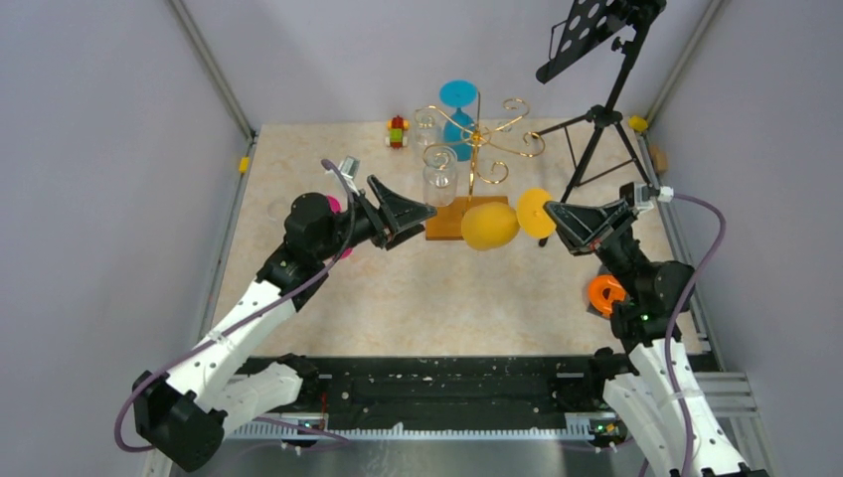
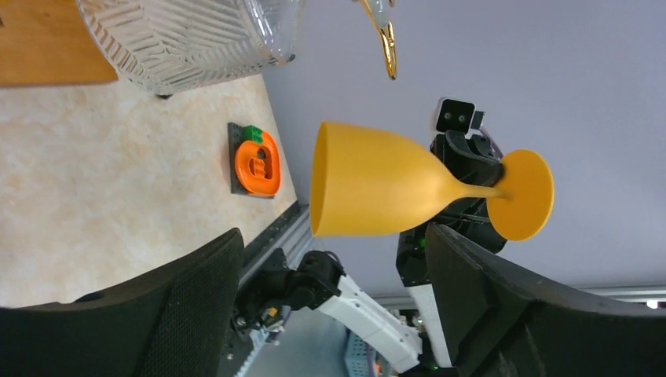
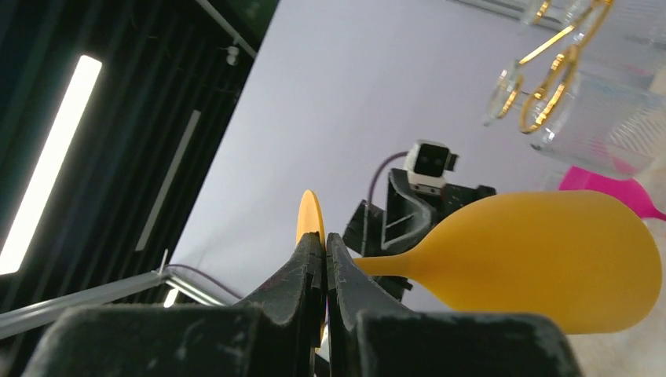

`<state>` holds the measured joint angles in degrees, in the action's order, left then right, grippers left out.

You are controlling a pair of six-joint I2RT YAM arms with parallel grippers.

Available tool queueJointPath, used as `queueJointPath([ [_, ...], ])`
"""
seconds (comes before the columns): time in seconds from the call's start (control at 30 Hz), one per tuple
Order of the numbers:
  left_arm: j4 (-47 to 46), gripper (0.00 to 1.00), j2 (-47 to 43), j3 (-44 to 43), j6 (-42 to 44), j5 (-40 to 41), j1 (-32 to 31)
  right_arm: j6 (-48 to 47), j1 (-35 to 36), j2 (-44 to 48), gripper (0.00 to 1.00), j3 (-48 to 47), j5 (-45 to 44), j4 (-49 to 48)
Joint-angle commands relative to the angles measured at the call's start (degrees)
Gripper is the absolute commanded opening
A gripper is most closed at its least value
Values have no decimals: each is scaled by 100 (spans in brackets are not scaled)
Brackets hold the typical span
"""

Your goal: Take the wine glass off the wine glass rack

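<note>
- Nearest us on the left, the left gripper holds its black jaws wide and empty, just short of the glass bowl.
- Behind it stands the gold wire wine glass rack on an orange-brown wooden base, with a clear ribbed glass beside its pole.
- We find the matte yellow wine glass off the rack, sideways in mid-air before that base.
- On the right, the right gripper clamps tight on its round foot.

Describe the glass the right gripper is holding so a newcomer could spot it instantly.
Find the gold wire rack. Just in front of its wooden base, the yellow wine glass hangs sideways in the air, pinched near its foot by the right gripper. It alone is opaque yellow, unlike the clear glass and the blue glass at the rack.
</note>
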<state>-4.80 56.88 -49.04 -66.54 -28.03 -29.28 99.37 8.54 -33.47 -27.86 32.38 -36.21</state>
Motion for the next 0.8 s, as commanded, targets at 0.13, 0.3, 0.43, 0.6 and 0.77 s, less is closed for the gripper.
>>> queueJointPath([
  [0.13,-1546,89,213,59,-1508,-578,-34,385,96,-37,0,-388,-642,-1446],
  [0.3,-2616,84,445,307,-2216,-884,-75,408,310,-256,0,-491,-848,-1831],
  [0.43,-2865,83,591,316,-2335,-947,-146,117,826,-375,0,-563,-1021,-1745],
  [0.6,-3251,80,700,194,-2403,-1128,-201,-123,1670,-708,0,-424,-1366,-1965],
  [0.77,-3885,69,636,172,-2565,-1317,-202,-34,1967,-1004,0,-120,-1659,-2510],
])
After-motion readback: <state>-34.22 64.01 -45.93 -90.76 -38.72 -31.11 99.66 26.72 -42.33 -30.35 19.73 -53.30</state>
